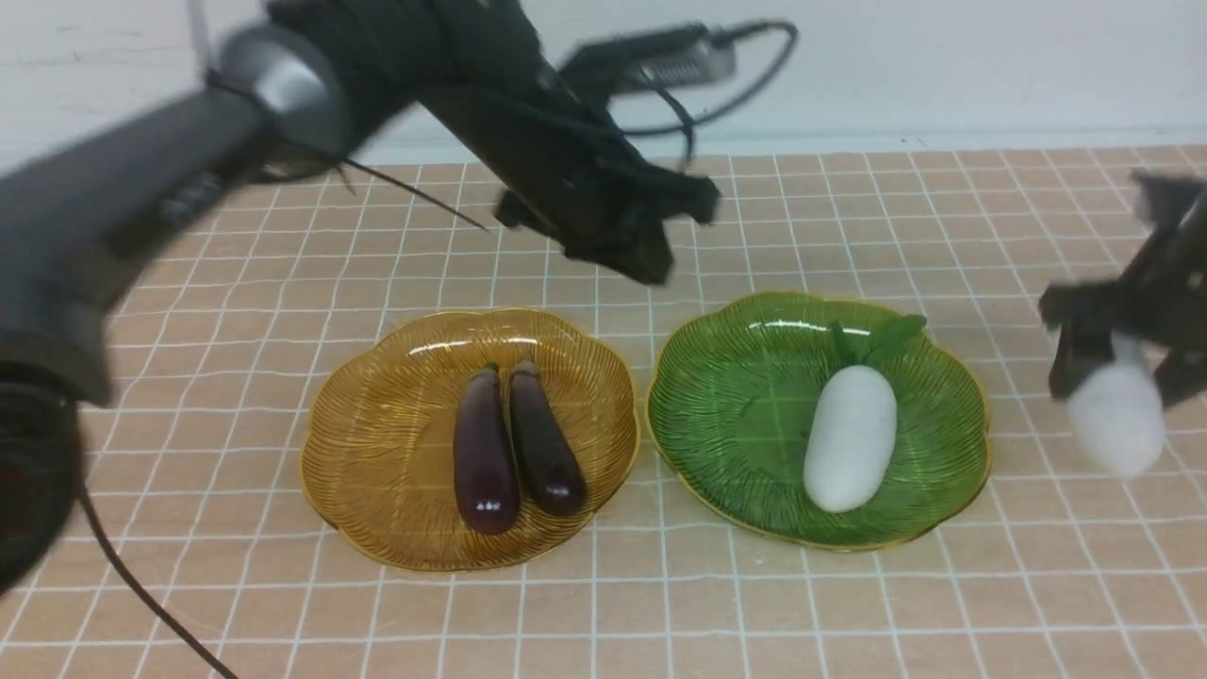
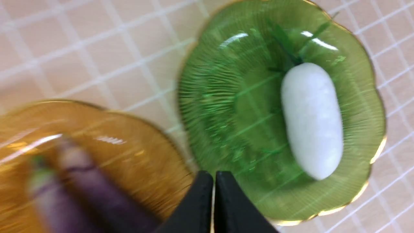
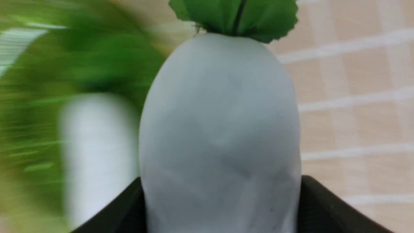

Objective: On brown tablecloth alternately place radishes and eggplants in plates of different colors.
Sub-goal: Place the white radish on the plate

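Note:
Two dark purple eggplants [image 1: 514,449] [image 2: 81,191] lie side by side in the amber plate [image 1: 377,443] [image 2: 129,142]. A white radish [image 1: 851,438] [image 2: 312,118] with green leaves lies in the green plate [image 1: 726,396] [image 2: 220,106]. My left gripper [image 1: 651,255] [image 2: 213,181] hangs shut and empty above the cloth behind the two plates. To the right of the green plate, my right gripper [image 1: 1117,363] [image 3: 220,207] is shut on a second radish [image 1: 1117,410] [image 3: 220,129], held above the brown tablecloth [image 1: 849,226].
The grid cloth covers the whole table up to a white wall [image 1: 943,66] at the back. A black cable [image 1: 141,594] trails over the cloth at the front left.

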### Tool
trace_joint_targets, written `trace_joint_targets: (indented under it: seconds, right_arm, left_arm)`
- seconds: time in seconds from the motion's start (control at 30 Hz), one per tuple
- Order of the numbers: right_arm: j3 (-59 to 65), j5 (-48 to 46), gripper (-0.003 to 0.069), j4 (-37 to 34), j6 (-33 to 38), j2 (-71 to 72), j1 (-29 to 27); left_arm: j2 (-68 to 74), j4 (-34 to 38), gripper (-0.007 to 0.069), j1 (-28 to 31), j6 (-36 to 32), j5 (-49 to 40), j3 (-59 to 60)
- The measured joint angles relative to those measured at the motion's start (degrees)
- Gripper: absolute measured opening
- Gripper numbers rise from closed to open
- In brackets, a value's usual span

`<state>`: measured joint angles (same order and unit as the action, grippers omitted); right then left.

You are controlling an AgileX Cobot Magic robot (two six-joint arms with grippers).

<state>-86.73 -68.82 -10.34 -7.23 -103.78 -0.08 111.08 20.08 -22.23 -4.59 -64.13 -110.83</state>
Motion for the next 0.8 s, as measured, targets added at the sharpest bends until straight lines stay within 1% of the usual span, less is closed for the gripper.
trace_joint_targets:
  seconds: [0.1, 0.17, 0.23, 0.27, 0.33, 0.4, 0.47, 0.57, 0.7, 0.8]
  right_arm:
    - [-1.0, 2.7, 0.0499, -8.4, 2.9, 0.6, 4.2]
    - [-1.2, 5.7, 0.0499, -14.3, 4.9, -0.7, 8.4]
    - [-1.6, 7.6, 0.0499, -16.8, 5.8, -2.4, 11.2]
    - [-2.1, 9.3, 0.0499, -18.0, 6.1, -4.4, 13.7]
    - [-2.6, 12.2, 0.0503, -18.4, 6.1, -6.9, 16.3]
    - [-2.7, 14.4, 0.0526, -18.6, 6.1, -8.8, 17.6]
    - [-2.7, 15.8, 0.0571, -18.6, 6.0, -10.5, 18.1]
    - [-2.7, 15.9, 0.0601, -17.1, 4.7, -11.0, 18.1]
    - [-5.1, 13.3, 0.0609, -14.4, 3.5, -11.0, 18.1]
    - [-9.0, 7.1, 0.0594, -12.4, 3.5, -11.0, 18.1]
  left_arm:
    - [-3.6, -4.5, -0.0004, 0.2, 0.2, -2.1, 0.0]
    - [-5.7, -8.0, -0.0004, 0.2, 0.9, -3.7, 0.0]
    - [-6.9, -10.6, -0.0004, 0.2, 2.1, -5.9, 0.0]
    - [-7.1, -11.4, -0.0004, 0.2, 2.6, -6.7, 0.0]
    - [-7.2, -11.8, -0.0004, 0.2, 2.7, -7.3, 0.0]
    - [-7.3, -11.8, -0.0004, 0.2, 3.0, -7.4, 0.0]
    - [-7.5, -11.8, -0.0004, 0.2, 3.2, -7.4, 0.0]
    - [-8.1, -11.8, -0.0004, 0.2, 3.2, -7.5, 0.0]
    - [-9.5, -11.8, -0.0004, 0.2, 3.2, -7.5, 0.0]
    - [-10.9, -12.0, -0.0004, 0.2, 3.2, -7.5, 0.0]
